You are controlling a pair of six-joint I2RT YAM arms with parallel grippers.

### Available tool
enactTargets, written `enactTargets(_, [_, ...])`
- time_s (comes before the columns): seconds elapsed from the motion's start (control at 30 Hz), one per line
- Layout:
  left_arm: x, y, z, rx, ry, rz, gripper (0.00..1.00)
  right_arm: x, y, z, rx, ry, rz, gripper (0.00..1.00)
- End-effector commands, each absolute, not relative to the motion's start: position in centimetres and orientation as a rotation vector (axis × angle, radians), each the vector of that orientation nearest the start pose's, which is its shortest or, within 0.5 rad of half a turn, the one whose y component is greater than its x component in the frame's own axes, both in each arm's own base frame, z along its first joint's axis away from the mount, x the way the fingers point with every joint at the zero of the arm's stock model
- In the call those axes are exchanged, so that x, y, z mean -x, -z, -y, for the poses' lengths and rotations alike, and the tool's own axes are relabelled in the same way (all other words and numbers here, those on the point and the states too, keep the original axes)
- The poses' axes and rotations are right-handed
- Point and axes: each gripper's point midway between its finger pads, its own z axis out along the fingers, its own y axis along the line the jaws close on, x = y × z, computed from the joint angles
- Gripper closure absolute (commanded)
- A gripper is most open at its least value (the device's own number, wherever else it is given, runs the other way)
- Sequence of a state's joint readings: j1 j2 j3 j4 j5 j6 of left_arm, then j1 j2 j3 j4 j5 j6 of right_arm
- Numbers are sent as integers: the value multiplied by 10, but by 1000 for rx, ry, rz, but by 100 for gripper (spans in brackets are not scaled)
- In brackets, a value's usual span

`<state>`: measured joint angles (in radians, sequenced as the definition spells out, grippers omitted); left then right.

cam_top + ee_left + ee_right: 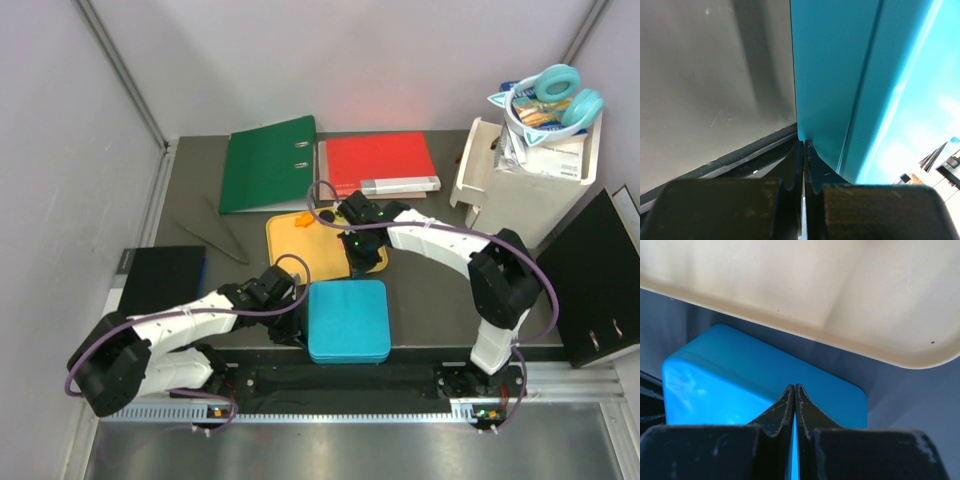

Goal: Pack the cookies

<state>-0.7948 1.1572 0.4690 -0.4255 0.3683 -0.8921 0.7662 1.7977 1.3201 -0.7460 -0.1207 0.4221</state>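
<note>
A closed teal box (pixel 348 320) sits at the near middle of the table. Behind it lies a yellow tray (pixel 290 250) with a small cluster of orange cookies (pixel 303 222) near its far edge. My left gripper (pixel 299 322) is shut and empty, its tips (pixel 804 143) pressed against the teal box (pixel 840 75) at the left wall's lower edge. My right gripper (pixel 362 264) is also shut and empty. It hovers over the tray's near right part, with the teal box (pixel 740 375) behind the tips (pixel 794 387) and the tray's pale rim (pixel 840 335) above.
A green binder (pixel 268 163) and a red binder (pixel 378 163) lie at the back. A white rack (pixel 520 180) holding teal headphones (pixel 555 95) stands back right. A black folder (pixel 600 275) leans at right, a black pad (pixel 160 278) lies at left, and grey tongs (pixel 215 235) lie beside the tray.
</note>
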Motion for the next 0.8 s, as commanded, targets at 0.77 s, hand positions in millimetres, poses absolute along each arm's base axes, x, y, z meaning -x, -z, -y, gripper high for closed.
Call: enactTargets(0.77, [-113,-31,218,7,701,-2959,98,-122,-179,-262,601,-910,-2367,100])
